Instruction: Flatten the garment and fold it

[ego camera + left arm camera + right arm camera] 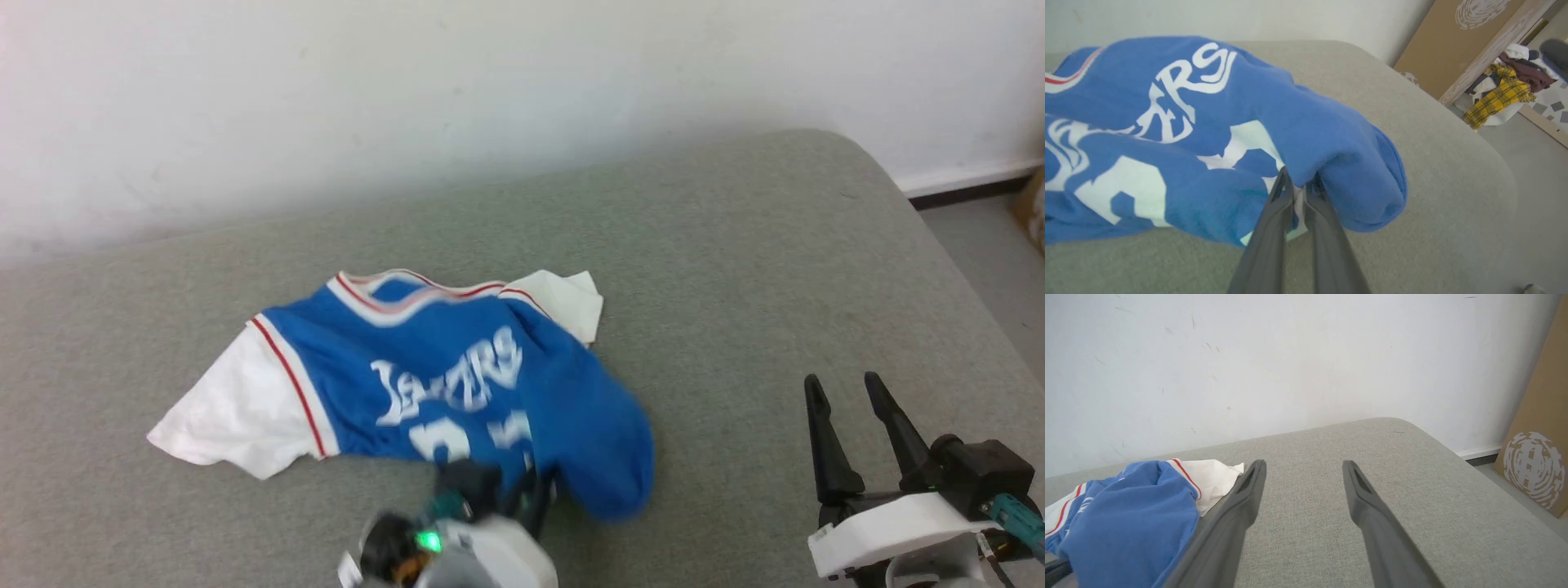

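The jersey (pixel 457 367) lies crumpled on the gray padded surface (pixel 735 269), its bunched lower part pinched by the left gripper (pixel 1296 185). The right gripper (pixel 842 385) hangs spread and empty. Pulled from that single point, the cloth may bunch further or slip free.

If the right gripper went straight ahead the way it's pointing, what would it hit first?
Nothing close. The open right gripper points over grey cushion, with the garment off to its left. It would probably meet the cushion's far edge or the white wall; depth is unclear.
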Controlling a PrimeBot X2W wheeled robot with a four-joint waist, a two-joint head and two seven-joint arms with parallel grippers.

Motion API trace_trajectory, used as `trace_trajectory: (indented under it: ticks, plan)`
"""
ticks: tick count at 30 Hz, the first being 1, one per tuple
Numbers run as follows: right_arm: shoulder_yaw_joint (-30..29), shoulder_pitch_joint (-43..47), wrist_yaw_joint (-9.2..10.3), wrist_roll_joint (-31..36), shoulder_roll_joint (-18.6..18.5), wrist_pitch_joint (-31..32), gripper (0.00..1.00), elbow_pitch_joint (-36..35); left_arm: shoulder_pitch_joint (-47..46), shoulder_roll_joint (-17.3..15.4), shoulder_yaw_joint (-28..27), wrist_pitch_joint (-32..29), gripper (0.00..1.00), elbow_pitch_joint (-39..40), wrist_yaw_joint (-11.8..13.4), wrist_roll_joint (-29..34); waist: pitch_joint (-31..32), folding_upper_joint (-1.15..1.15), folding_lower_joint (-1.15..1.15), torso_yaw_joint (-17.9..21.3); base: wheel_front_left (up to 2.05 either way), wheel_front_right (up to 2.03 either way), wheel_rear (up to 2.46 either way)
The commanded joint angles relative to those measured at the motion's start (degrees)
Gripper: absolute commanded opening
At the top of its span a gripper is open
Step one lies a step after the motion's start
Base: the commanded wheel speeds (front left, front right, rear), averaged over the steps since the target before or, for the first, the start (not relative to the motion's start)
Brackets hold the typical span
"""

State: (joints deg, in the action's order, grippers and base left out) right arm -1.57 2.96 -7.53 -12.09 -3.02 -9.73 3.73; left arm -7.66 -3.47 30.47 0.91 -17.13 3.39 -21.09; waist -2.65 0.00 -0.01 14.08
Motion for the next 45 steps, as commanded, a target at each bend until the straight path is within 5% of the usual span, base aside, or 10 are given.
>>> trace_trajectory:
  ticks: [1,7,8,9,20,30,37,45]
  plan:
    - [0.2,0.4,0.04,-0.1,0.1,-0.3,1.00,0.1,0.8,-0.5,0.4,-0.2,0.00,0.1,0.2,0.5,-0.4,0.00,0.01,0.9,0.00,0.00,0.00]
    - [0.0,0.0,0.04,0.9,0.1,-0.1,1.00,-0.3,6.4,-2.9,5.5,-3.1,0.06,1.8,-0.7,2.8,-0.1,0.00,0.01,-0.5,0.00,0.00,0.00]
    - [0.0,-0.1,0.04,1.1,0.1,0.0,1.00,-0.4,6.9,-2.9,6.0,-3.1,0.62,2.3,-0.8,2.9,0.0,0.00,0.01,-0.8,0.00,0.00,0.00]
    - [-0.1,-0.1,0.04,1.2,0.1,0.0,1.00,-0.6,7.2,-2.9,6.5,-2.9,1.00,2.8,-1.0,3.0,0.1,0.00,0.01,-1.1,0.00,0.00,0.00]
    - [-0.9,1.4,0.04,2.2,0.1,1.7,1.00,-2.2,5.9,-1.0,1.4,13.2,1.00,10.9,0.1,1.2,1.6,0.00,0.01,-4.8,0.00,0.00,0.00]
    - [-1.1,1.8,0.04,2.4,0.1,3.2,1.00,-3.2,6.7,-2.8,-14.4,14.1,1.00,14.6,2.9,3.0,2.4,0.00,0.01,-6.5,0.00,0.00,0.00]
    - [-1.0,1.5,0.04,2.5,0.1,3.4,1.00,-2.1,11.0,-5.4,-26.6,14.1,1.00,15.1,2.5,2.9,2.8,0.00,0.01,-7.1,0.00,0.00,0.00]
    - [-0.6,-2.0,0.04,3.8,0.1,3.9,1.00,3.6,14.0,-5.4,-31.7,14.1,1.00,16.7,1.7,4.8,2.2,0.00,0.01,-9.6,0.00,0.00,0.00]
